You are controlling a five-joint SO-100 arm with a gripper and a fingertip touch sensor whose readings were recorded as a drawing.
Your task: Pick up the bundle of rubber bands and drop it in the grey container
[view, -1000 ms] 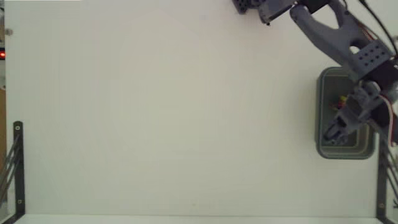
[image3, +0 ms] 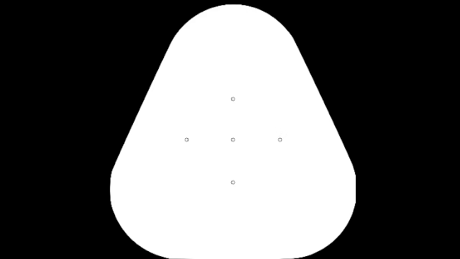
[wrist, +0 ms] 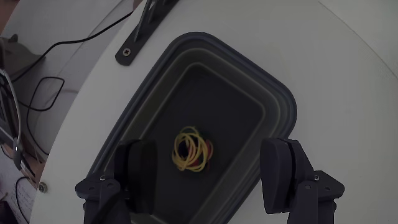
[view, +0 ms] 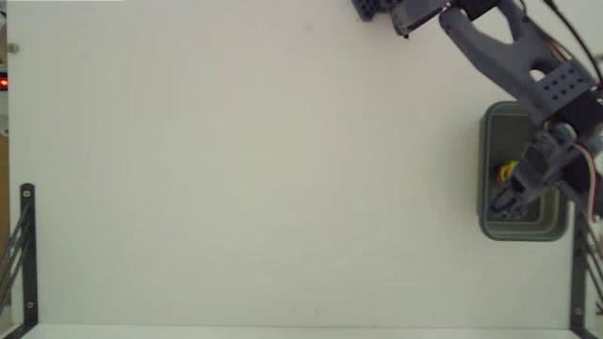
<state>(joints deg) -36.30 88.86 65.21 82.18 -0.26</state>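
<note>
The small yellow ball of rubber bands (wrist: 191, 149) lies on the grey-green plastic tub's (wrist: 283, 102) floor, lower centre of the wrist view, between the released gripper (wrist: 211, 171) fingers, so a straight lift clear should finish cleanly.

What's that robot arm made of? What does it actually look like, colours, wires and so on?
The arm is matte grey, with chunky angular segments and a block dotted with small holes. Thin cables, one reddish, run beside it. The gripper has two broad, dark grey fingers with rounded tips, each fixed with a small visible screw.
</note>
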